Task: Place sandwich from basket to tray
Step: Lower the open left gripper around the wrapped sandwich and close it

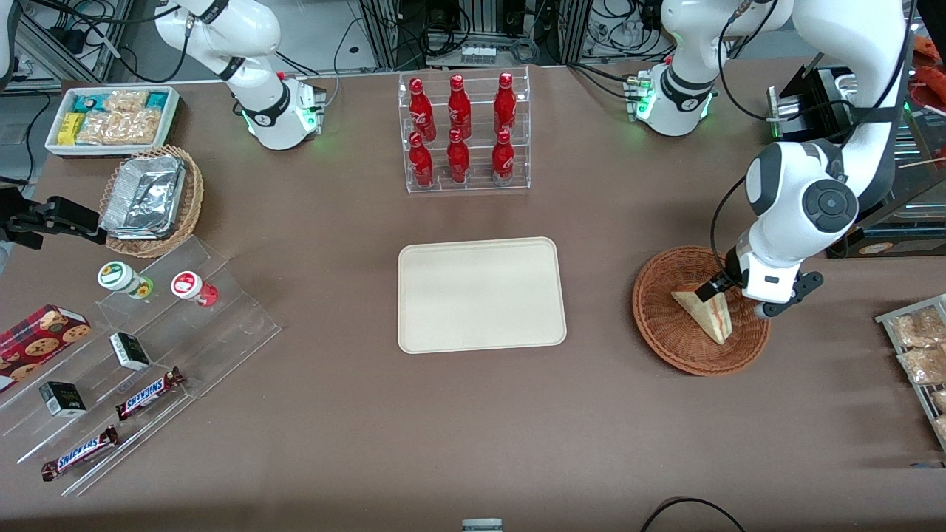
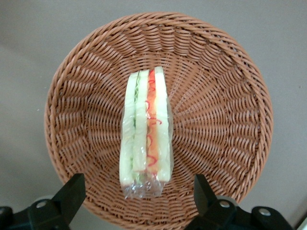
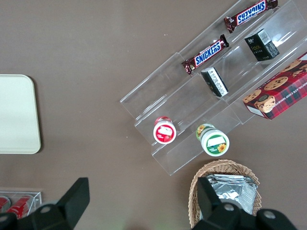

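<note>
— Snickers bars [image 1: 111,423] lie nearest the front camera, on a clear stepped stand [image 1: 148,347] toward the parked arm's end of the worktop [image 1: 473,436]; where is the sandwich?

— Sandwich [image 1: 706,313] lies in the reddish-brown basket [image 1: 665,325] toward the working arm's end, wrapped in clear film, its filling stripe up.

— And the tool?

— Tool [image 2: 139,191] hangs above the basket, at about one o'clock of the basket's centre in the front view; its fingers [image 2: 72,191] stand wide apart, one on each side of the sandwich's end, holding nothing.

— The tray?

— Tray [image 1: 482,294] sits mid-worktop, well apart from the basket; at its twelve o'clock stands a clear rack of red bottles [image 1: 462,129].
</note>
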Controlling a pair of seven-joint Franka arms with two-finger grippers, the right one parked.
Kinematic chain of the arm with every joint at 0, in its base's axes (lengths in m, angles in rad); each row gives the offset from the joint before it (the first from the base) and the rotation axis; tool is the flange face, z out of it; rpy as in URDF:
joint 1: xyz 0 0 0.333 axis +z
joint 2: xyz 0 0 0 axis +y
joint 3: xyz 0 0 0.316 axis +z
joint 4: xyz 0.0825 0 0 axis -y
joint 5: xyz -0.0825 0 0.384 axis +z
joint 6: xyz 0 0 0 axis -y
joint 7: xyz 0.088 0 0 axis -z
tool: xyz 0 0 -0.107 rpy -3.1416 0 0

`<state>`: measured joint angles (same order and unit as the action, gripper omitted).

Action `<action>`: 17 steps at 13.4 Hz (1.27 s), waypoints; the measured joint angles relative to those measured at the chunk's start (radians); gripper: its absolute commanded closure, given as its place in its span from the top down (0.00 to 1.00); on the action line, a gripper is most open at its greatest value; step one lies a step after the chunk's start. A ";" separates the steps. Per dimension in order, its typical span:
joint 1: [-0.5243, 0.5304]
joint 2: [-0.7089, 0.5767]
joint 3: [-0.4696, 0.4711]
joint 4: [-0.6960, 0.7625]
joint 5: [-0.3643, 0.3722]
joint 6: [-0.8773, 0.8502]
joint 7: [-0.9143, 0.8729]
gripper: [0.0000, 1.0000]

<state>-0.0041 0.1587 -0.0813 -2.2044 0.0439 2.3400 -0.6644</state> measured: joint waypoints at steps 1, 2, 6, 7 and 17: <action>0.000 0.010 0.000 -0.002 0.000 0.017 -0.001 1.00; 0.000 0.021 0.000 -0.004 0.000 0.031 -0.002 1.00; 0.000 0.068 0.000 -0.015 0.000 0.102 -0.004 1.00; 0.000 0.078 0.000 -0.022 0.000 0.120 -0.004 0.97; 0.000 0.077 0.000 -0.032 0.002 0.101 0.011 0.00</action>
<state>-0.0042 0.2353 -0.0814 -2.2360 0.0461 2.4411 -0.6533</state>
